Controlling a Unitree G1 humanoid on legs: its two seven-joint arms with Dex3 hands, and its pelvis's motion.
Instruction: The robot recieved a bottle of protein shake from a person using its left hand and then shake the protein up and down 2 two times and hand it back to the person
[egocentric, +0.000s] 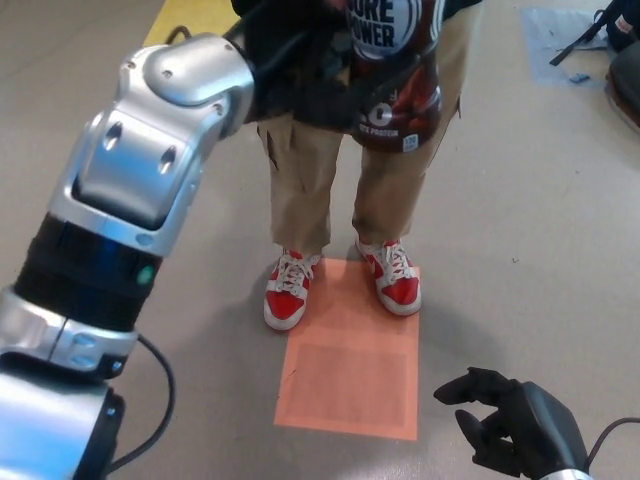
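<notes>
Head view: the left hand (335, 85) was raised at the top of the picture, its black fingers (400, 75) still open, one reaching across the front of the brown protein shake bottle (395, 75). The bottle was held upright in front of a person, level with the thighs of the tan trousers (310, 185); whether the person's own hand was on its top could not be told. The silver left forearm (150, 170) filled the picture's left side. Red and white shoes (290, 290) were planted at the far edge of an orange floor patch (350, 375). The right hand (515, 420) was seen low at the right, empty, its fingers curled loosely and apart.
</notes>
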